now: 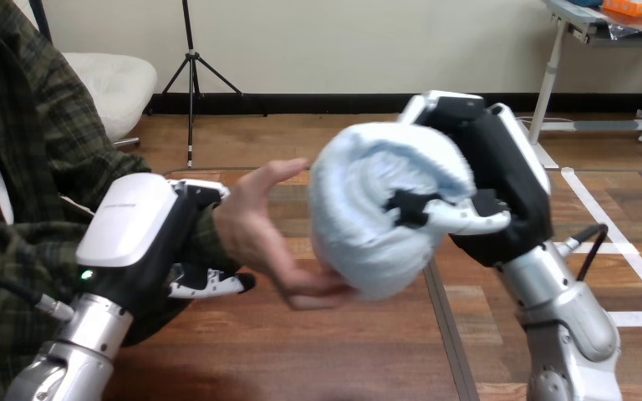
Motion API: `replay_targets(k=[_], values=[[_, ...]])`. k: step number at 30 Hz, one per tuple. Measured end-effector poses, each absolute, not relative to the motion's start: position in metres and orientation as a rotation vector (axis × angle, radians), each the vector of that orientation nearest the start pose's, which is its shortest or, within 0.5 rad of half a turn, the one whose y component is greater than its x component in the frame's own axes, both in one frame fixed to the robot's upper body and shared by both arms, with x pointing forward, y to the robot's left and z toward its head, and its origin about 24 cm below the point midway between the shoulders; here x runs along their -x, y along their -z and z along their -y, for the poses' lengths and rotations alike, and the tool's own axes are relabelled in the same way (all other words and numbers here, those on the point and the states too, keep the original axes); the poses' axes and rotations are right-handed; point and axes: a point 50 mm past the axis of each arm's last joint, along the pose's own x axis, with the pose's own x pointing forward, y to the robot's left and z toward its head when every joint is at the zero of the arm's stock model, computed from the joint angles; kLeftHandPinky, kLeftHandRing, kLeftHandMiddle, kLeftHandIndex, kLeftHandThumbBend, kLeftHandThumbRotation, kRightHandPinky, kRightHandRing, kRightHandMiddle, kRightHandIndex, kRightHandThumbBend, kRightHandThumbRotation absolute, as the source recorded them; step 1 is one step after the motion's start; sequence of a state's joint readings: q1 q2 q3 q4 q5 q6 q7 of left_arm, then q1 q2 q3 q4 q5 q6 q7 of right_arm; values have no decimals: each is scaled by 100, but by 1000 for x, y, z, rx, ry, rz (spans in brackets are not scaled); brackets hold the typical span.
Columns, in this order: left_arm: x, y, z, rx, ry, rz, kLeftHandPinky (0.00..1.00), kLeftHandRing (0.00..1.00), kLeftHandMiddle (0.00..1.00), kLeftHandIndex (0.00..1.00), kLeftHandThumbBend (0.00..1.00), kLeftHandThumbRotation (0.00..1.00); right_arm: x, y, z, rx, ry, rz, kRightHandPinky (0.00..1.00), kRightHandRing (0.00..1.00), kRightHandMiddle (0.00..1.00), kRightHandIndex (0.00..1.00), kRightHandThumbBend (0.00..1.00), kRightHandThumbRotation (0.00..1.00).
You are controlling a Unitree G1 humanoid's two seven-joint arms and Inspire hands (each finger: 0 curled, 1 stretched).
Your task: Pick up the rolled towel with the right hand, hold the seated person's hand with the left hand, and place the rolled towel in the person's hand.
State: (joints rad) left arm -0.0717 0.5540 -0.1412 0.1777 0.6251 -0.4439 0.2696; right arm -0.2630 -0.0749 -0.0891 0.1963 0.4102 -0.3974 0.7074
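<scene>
The right hand (501, 188), fingers and thumb curled round the rolled towel (368, 234), holds it end-on, touching the open palm of the person's hand (255, 234) just left, whose wrist the left hand (129, 221) clasps.

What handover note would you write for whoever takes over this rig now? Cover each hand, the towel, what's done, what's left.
Left hand: curled round the person's wrist.
Right hand: gripping the rolled towel above the table.
Towel touches the person's hand, which is open, fingers beneath it.
Done: pickup, wrist hold.
Left: settle towel in palm, release.
</scene>
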Motion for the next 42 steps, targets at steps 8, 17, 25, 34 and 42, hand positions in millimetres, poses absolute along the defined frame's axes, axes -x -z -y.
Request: replay_targets(k=[8,17,25,34,42], values=[[-254,-72,-196,-1050,164,463,28,32,37,37,92,0,-291,-109,143,-100,-613,573,12,18,22,26,73,0],[-251,-76,-189,-1036,183,487,29,32,37,37,92,0,-300,-110,139,-77,-620,592,11,17,21,25,73,0],[-248,-78,-183,-1019,188,491,29,32,37,37,93,0,-307,-111,139,-64,-619,606,11,17,21,25,72,0],[-245,-79,-181,-1013,186,484,28,31,36,37,94,0,-311,-109,141,-44,-611,605,11,17,21,24,71,0],[-242,-77,-180,-1001,179,467,27,30,35,37,95,0,-313,-105,138,-38,-613,597,11,17,20,24,70,0]])
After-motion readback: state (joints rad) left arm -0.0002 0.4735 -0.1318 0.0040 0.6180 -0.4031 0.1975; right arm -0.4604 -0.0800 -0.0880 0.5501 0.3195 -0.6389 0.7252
